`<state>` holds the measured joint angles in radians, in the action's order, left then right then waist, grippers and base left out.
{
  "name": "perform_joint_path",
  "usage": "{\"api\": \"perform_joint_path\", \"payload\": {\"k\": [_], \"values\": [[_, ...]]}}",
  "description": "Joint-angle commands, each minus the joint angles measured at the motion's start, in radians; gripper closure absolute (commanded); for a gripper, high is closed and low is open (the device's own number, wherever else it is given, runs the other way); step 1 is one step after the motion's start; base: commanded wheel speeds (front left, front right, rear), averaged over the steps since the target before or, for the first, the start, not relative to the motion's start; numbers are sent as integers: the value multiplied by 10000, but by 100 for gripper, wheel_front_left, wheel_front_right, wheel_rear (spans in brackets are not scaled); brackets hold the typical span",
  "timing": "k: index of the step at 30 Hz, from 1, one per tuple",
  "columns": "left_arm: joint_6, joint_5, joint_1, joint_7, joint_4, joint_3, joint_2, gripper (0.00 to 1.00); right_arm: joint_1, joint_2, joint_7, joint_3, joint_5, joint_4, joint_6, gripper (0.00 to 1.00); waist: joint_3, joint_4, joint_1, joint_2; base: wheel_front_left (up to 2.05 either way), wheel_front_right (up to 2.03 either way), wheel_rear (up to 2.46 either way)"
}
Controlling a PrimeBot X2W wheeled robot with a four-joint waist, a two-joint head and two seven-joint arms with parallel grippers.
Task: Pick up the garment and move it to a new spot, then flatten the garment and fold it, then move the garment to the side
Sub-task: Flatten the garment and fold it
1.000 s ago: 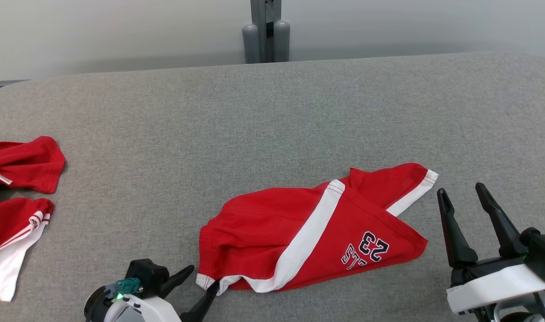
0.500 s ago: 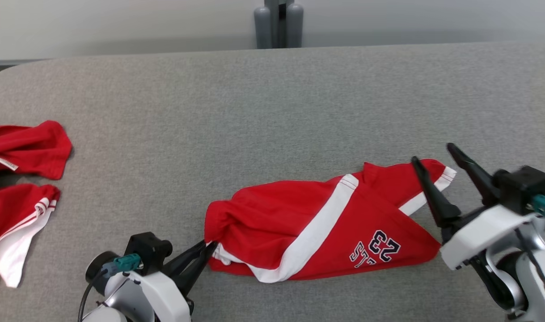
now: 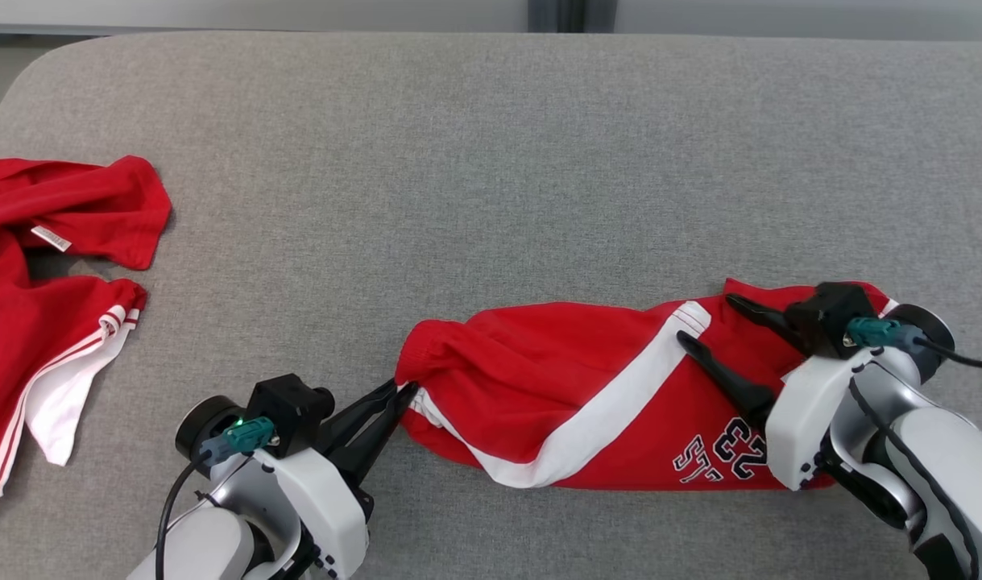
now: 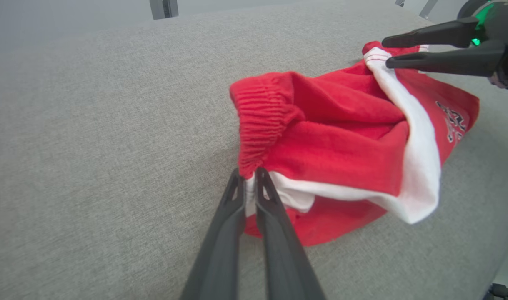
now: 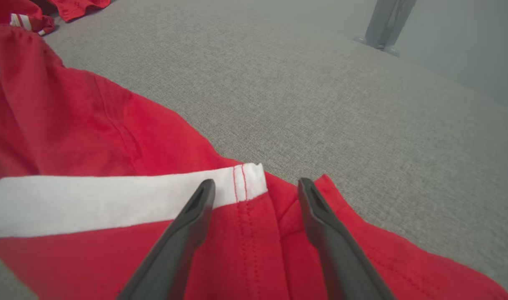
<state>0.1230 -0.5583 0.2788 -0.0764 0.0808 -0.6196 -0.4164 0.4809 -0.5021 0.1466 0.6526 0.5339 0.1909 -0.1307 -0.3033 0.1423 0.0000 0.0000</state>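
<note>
The garment (image 3: 555, 379) is a pair of red shorts with a white stripe and a "23" print, lying crumpled along the near part of the grey table (image 3: 458, 161). My left gripper (image 3: 402, 391) is shut on its left end. In the left wrist view the fingertips (image 4: 247, 173) pinch the white-edged corner below the ribbed waistband of the garment (image 4: 333, 146). My right gripper (image 3: 704, 316) is open, hovering over the right end near the stripe's hem. The right wrist view has its fingers (image 5: 256, 182) spread above the stitched hem of the garment (image 5: 91, 137). It is also in the left wrist view as the right gripper (image 4: 385, 52).
A second red garment with white trim (image 3: 39, 322) lies crumpled at the table's left edge, also seen as the second garment (image 5: 70, 4) in the right wrist view. A grey post (image 5: 385, 25) stands beyond the table's far edge. The table's rounded left corner is near that pile.
The head camera has tilted down. My left gripper went from open to shut on the garment's left corner, bunching that end. My right gripper moved in from the right over the garment's right end.
</note>
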Motion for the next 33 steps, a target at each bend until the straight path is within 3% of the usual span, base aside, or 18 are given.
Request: {"api": "perform_joint_path", "payload": {"k": [1,2,3,5,6,13,16,20,27,33], "values": [[43,27,241,99,74,3,40,100,270,-113,-52,295,202,200,-1,0,-84,66,0,0,0,0,0],[45,29,270,154,91,0,56,100,390,-155,-86,494,302,337,-1,0,-104,89,0,0,0,0,0],[45,30,291,180,123,-12,64,100,499,-184,-148,644,446,413,-1,39,-120,116,0,0,0,0,0],[0,36,344,291,176,25,93,100,690,-265,-286,894,661,576,-1,83,-127,156,0,0,0,0,0],[-54,52,365,358,198,50,111,100,741,-300,-354,977,755,656,0,100,-123,169,0,0,0,0,0],[-577,120,244,958,23,405,237,100,754,-301,-1627,510,1159,612,0,100,22,123,0,0,0,0,0],[-1012,157,149,1293,-497,694,322,100,550,-131,-3017,-529,1125,605,0,100,235,-54,0,0,0,0,0],[-1443,197,137,1493,-963,1004,353,100,266,285,-3784,-1629,900,481,-1,100,453,-228,0,0,0,0,0],[-2438,308,191,1813,-2281,1611,606,100,-662,1411,-4127,-4063,-261,-993,-1,100,975,-764,0,0,0,0,0],[-2782,270,255,1775,-3330,1760,702,100,-1458,2236,-4121,-5299,-1020,-2444,-1,100,1366,-1103,0,0,0,0,0]]}}
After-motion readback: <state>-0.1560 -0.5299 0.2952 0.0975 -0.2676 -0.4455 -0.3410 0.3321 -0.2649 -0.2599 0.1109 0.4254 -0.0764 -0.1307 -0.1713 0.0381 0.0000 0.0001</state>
